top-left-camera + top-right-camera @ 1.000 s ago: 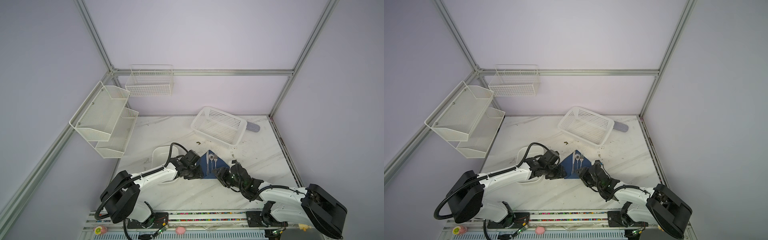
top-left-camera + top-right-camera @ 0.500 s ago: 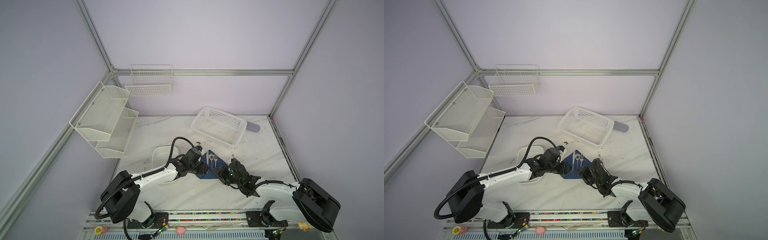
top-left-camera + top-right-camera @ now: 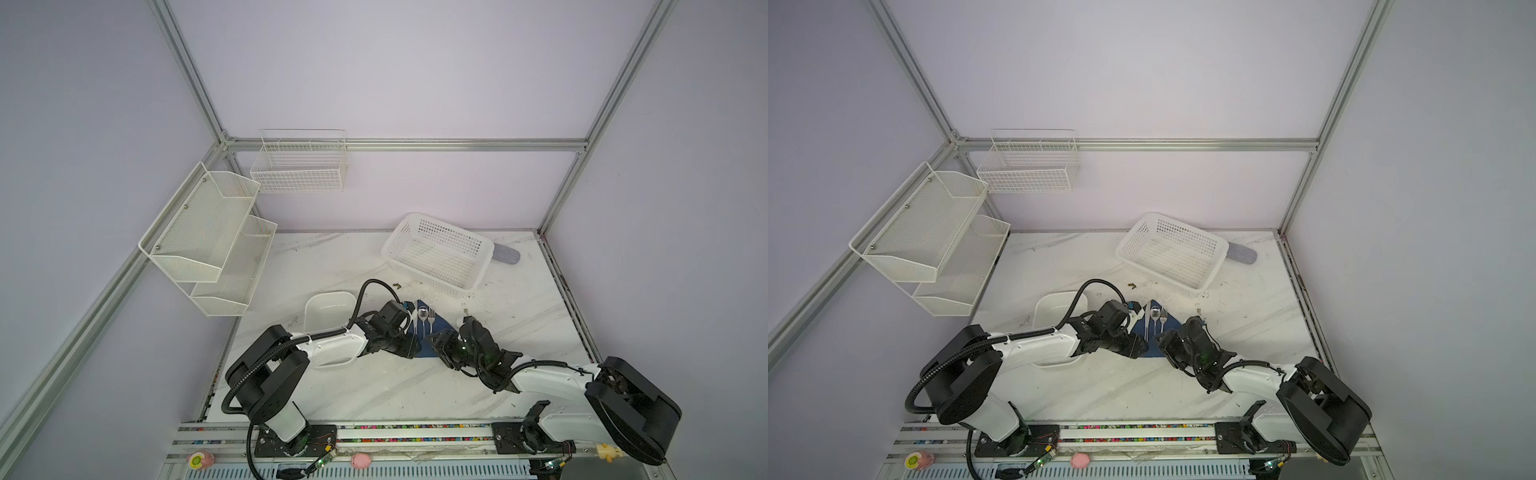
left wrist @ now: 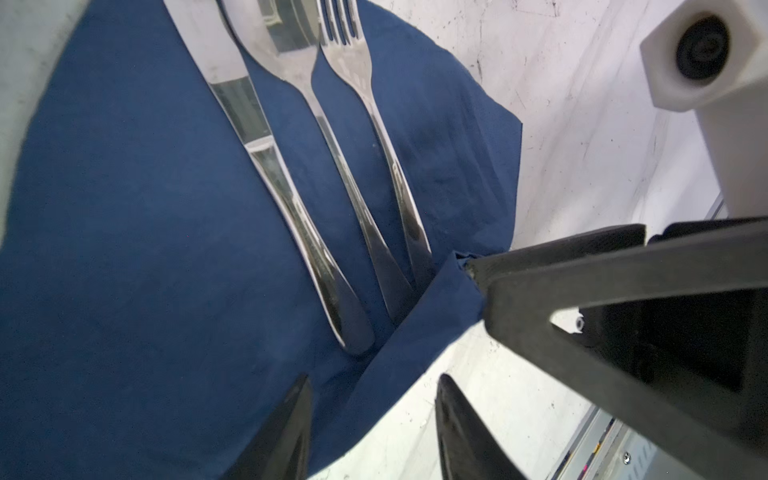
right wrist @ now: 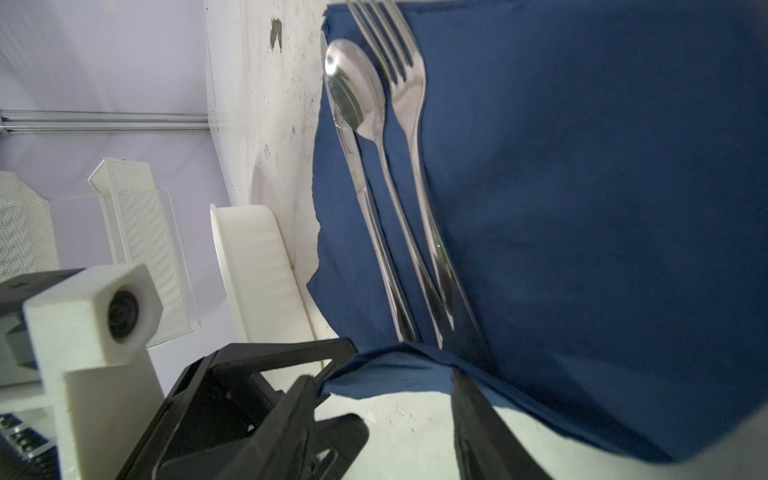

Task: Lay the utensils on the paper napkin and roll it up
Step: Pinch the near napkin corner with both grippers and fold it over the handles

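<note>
Napkin (image 4: pixel 124 249) edge seemingly curls over utensils (image 4: pixel 355 199); left pincer (image 4: pixel 374 378) and right pincer (image 5: pixel 384 378) crouch low, spread.

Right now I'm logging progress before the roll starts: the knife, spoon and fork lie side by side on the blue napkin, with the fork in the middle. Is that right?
Not quite. The spoon is in the middle, between the knife and the fork. The left wrist view shows this plainly. The rest holds: all three lie side by side on the blue napkin.
</note>
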Action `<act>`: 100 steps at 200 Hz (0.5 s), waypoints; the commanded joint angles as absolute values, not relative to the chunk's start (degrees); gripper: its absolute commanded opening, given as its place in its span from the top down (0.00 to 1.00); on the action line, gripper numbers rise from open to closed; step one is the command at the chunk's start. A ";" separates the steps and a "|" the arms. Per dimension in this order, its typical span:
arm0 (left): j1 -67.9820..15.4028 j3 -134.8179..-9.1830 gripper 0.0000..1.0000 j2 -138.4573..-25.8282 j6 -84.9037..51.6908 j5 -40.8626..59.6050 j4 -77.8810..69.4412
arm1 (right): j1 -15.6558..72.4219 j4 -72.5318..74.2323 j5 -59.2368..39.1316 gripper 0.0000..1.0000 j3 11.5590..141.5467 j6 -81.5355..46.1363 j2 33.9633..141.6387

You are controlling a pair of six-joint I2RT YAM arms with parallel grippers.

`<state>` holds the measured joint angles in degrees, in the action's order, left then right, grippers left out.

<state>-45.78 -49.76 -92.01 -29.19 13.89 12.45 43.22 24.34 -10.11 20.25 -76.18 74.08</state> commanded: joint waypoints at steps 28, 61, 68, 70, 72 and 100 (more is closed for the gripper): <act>-45.95 -53.32 0.62 -94.34 -28.73 9.77 14.05 | 42.74 22.59 -9.69 0.44 20.02 -76.33 70.49; -45.90 -53.36 0.68 -95.09 -31.53 7.62 14.05 | 42.71 14.21 -7.96 0.43 21.96 -72.14 67.42; -45.85 -53.35 0.68 -95.18 -32.08 7.71 13.84 | 42.71 12.90 -7.90 0.43 22.18 -70.99 66.82; -45.87 -53.35 0.68 -95.25 -32.21 7.73 13.74 | 42.71 12.54 -7.91 0.43 22.24 -70.61 66.56; -45.88 -53.35 0.68 -95.27 -32.29 7.67 13.79 | 42.71 12.25 -7.93 0.43 22.33 -70.19 66.45; -45.88 -53.22 0.69 -95.08 -33.46 6.71 13.73 | 42.71 7.79 -9.18 0.48 23.84 -64.79 65.55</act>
